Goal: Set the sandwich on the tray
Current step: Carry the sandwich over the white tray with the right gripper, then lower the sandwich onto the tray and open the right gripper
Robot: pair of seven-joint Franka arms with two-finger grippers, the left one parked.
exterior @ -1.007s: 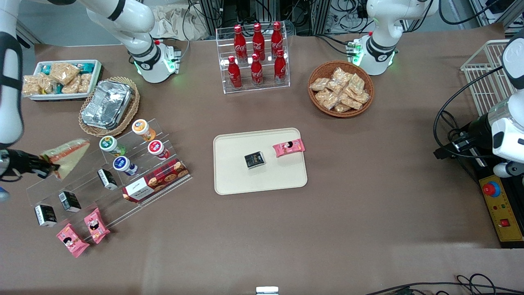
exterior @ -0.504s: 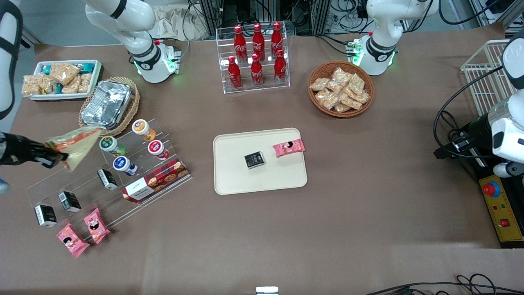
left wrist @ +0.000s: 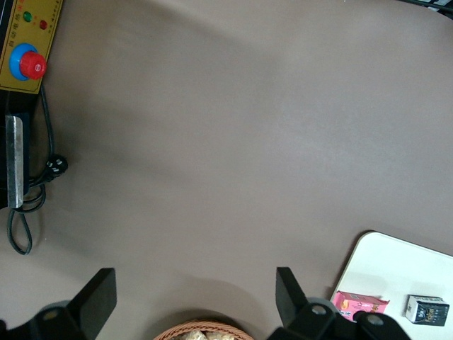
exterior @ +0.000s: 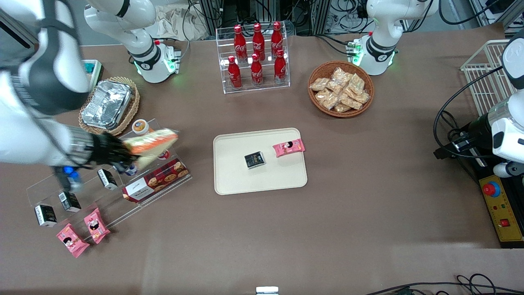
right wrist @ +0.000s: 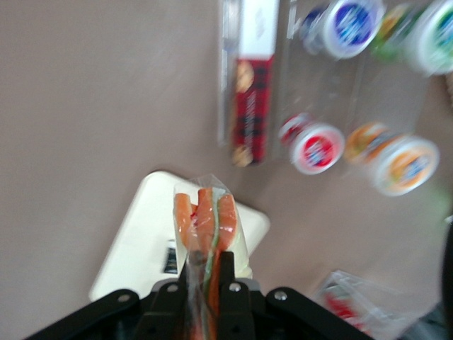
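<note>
My right gripper [exterior: 125, 150] is shut on the sandwich [exterior: 152, 143], a clear-wrapped wedge with orange, green and white filling. It holds the sandwich in the air above the clear stepped display stand [exterior: 102, 180], toward the working arm's end of the table. In the right wrist view the sandwich [right wrist: 207, 228] sticks out from between the fingers of the gripper [right wrist: 206, 273]. The cream-beige tray [exterior: 237, 180] lies at the table's middle, with a small black box [exterior: 254, 159] and a pink snack packet [exterior: 289, 148] on it. The tray [right wrist: 141, 237] also shows under the sandwich in the right wrist view.
The stand holds small round cups [right wrist: 317, 146], black boxes [exterior: 107, 179] and a red tartan biscuit box [exterior: 157, 180]. A foil container [exterior: 107, 104] in a basket, a rack of cola bottles [exterior: 256, 57] and a basket of cracker bags [exterior: 340, 88] stand farther from the camera. Two pink packets [exterior: 82, 231] lie nearer.
The gripper has carried the sandwich from the table's working-arm end across the display stand toward the tray. The arm now covers the white tub of snack bags.
</note>
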